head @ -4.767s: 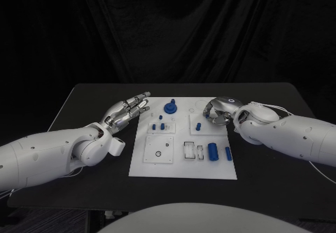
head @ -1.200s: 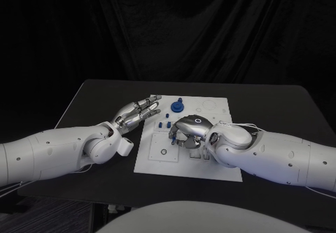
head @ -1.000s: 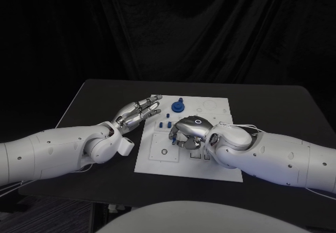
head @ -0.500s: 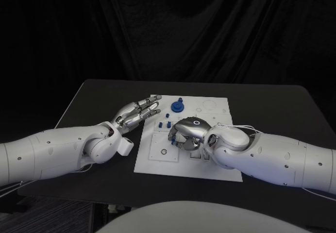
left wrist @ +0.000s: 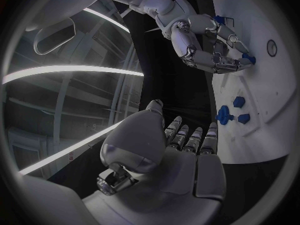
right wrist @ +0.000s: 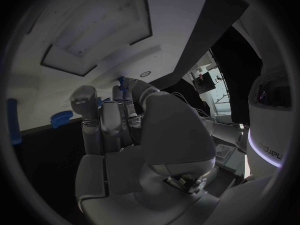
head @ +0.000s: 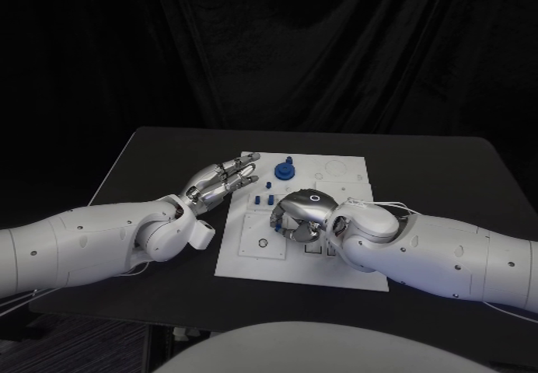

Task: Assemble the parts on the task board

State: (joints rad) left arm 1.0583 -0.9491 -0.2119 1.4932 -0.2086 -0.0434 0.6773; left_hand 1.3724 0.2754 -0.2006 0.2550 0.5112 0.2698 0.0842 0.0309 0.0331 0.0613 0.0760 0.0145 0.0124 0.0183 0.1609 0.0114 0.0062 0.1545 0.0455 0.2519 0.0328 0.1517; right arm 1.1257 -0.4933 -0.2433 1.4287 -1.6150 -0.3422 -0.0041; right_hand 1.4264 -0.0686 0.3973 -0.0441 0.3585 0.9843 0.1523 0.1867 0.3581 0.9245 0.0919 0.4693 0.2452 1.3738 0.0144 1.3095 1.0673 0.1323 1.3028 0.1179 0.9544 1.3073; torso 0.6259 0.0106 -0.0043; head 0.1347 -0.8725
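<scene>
A: Step in hand? Right hand (head: 301,216) is low over the middle of the task board (head: 350,273), fingers curled in. The right wrist view shows a slim blue peg (right wrist: 121,83) at its fingertips; looks pinched, so I log it as held.

B: Agreed, an insertion by the look of it. The left wrist view has those fingers bunched against the board with a blue piece at their tips.

A: Left hand (head: 220,179): flat, fingers apart, holding nothing, hovering at the board's left edge.

B: Other parts? A blue knob (head: 284,169) stands at the far end of the board. Small blue pieces (head: 261,200) sit just left of the right hand.

A: Next move, my guess: open the fingers and leave the peg in its hole. Hole itself is hidden under the hand.

B: Surface: black bench (head: 437,167), white board centred on it. Room: dark curtain (head: 291,62) behind.
</scene>
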